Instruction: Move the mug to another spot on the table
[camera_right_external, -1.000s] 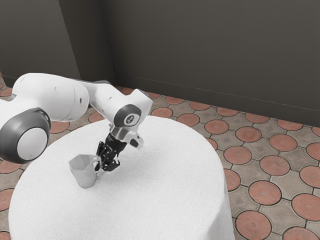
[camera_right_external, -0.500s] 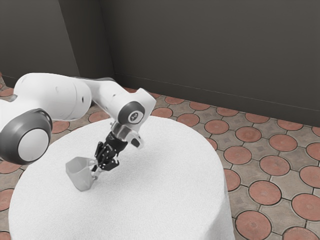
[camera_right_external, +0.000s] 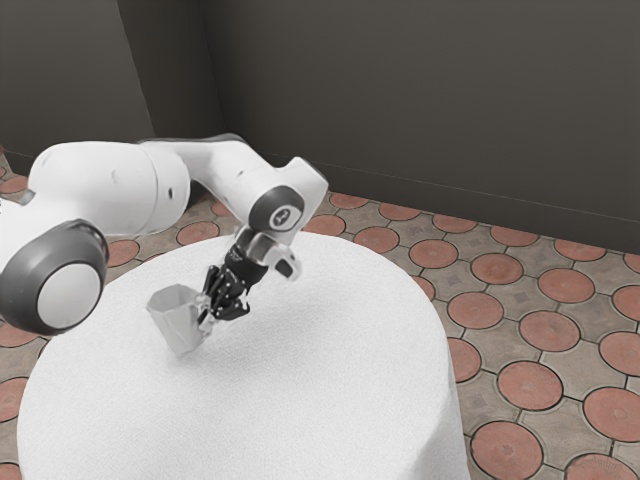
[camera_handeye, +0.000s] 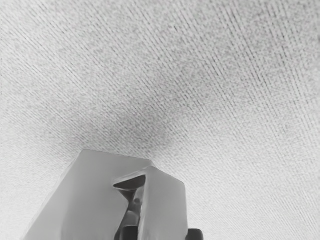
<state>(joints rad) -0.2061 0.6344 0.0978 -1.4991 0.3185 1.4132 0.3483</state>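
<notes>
Grey mug (camera_right_external: 180, 320), white speckled table (camera_right_external: 330, 400)

Round table (camera_right_external: 330, 400) draped over its edge in white grainy cloth (camera_handeye: 225, 75), on red round-tiled floor (camera_right_external: 545, 330), dark wall (camera_right_external: 450, 90) behind the table.

A round counter (camera_right_external: 330, 390) draped in white, finely textured cloth stands near on a floor (camera_right_external: 545, 330) of round terracotta tiles set in grey-brown fill, with plain dark walls (camera_right_external: 430, 90) and a darker baseboard (camera_right_external: 450, 192) on the far side, meeting in a corner at far left.
</notes>
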